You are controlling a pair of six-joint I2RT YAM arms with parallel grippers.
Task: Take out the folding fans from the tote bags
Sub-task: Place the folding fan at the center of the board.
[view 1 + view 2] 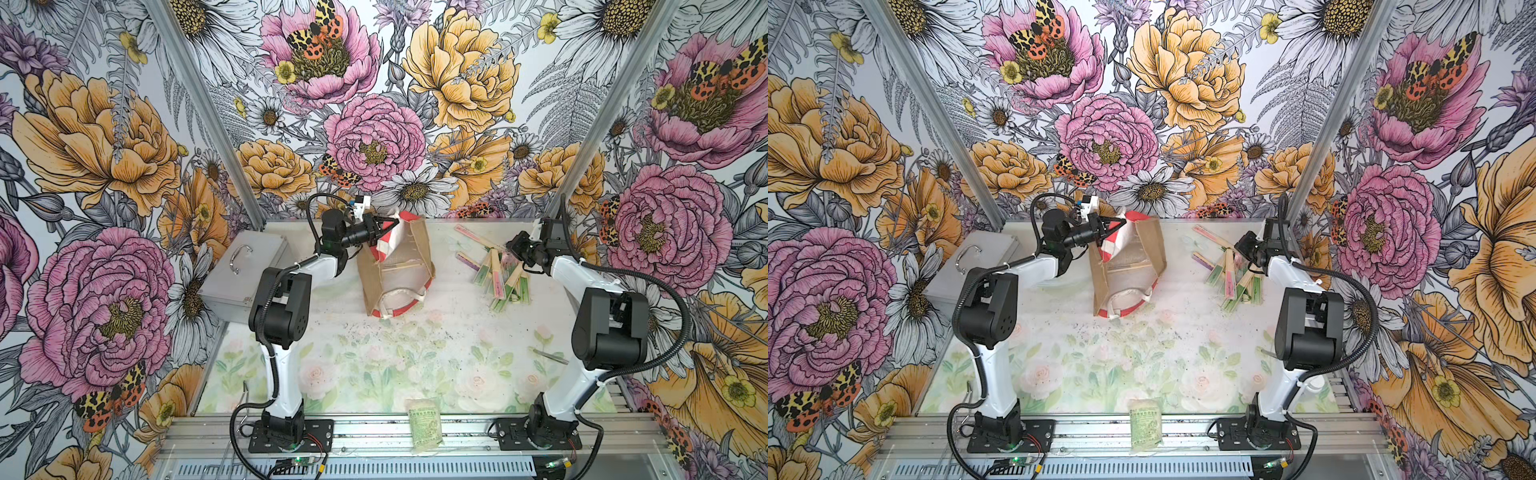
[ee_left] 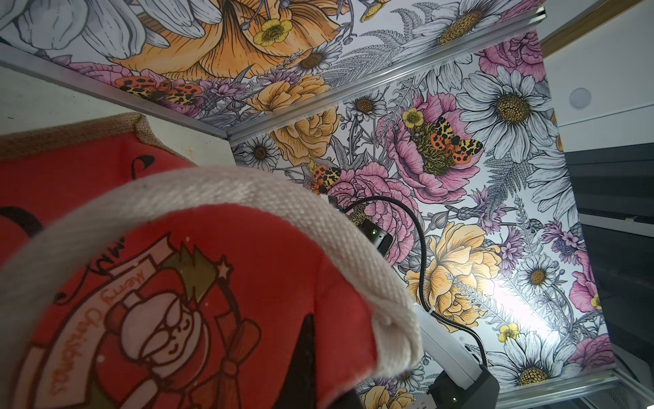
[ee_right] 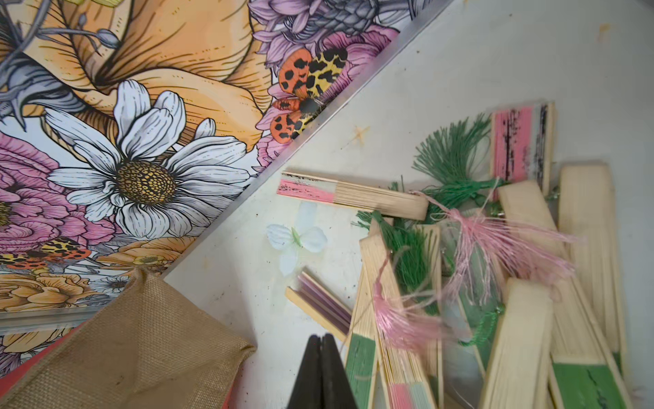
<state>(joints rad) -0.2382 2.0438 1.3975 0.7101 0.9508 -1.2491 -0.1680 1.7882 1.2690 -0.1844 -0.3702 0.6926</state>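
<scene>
Folding fans (image 1: 496,276), pale wood with green or pink cloth, lie heaped right of the tan burlap tote bag (image 1: 409,245), long axes mostly near-to-far. Our left gripper (image 1: 385,227) pinches its striped side; our right gripper (image 3: 321,340) hangs closed, empty, above them.

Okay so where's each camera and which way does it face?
Top views: high in front, facing down and back; left arm, right arm, left gripper gripping the tote bag, folding fans.
Left wrist: on the left arm, facing the bag's red print and handle; own gripper mostly hidden, right arm beyond.
Right wrist: on the right arm, facing down at the fans; right gripper shut.
Shared: right wrist and top views both show fans and bag.
</scene>
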